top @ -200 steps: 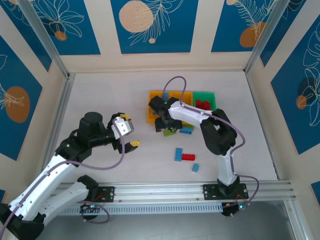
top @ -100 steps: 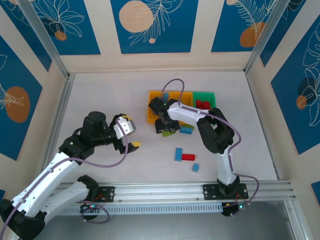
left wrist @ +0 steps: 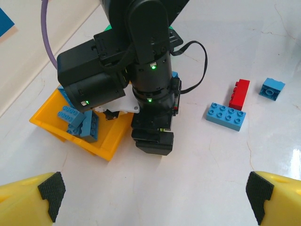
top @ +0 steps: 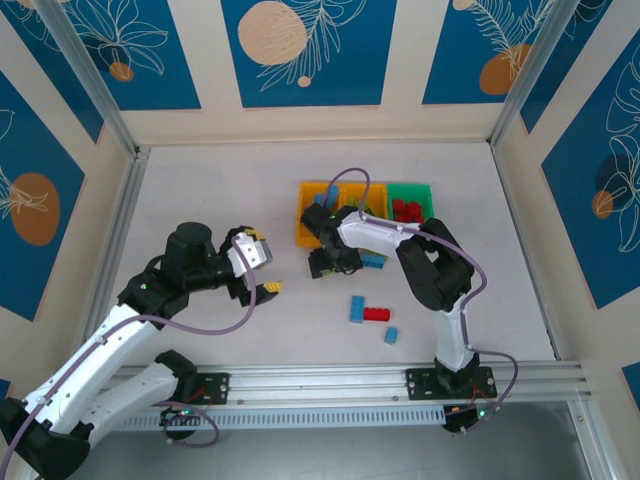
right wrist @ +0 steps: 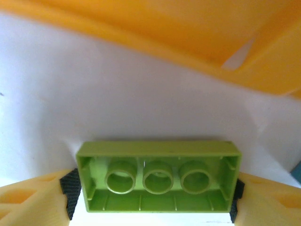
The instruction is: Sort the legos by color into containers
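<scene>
My right tool (right wrist: 153,190) clamps an upturned lime lego (right wrist: 159,175) just beside the yellow container (right wrist: 197,28), whose blurred rim is cut off. The right arm (left wrist: 146,42) hides the other containers (top: 428,192) from my released left tool (left wrist: 155,190)

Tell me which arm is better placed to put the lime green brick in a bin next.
Right. The right gripper is closed on the lime green brick end to end, just beside the orange-yellow bin. The left gripper hangs open, off to the left, away from the bins.
</scene>
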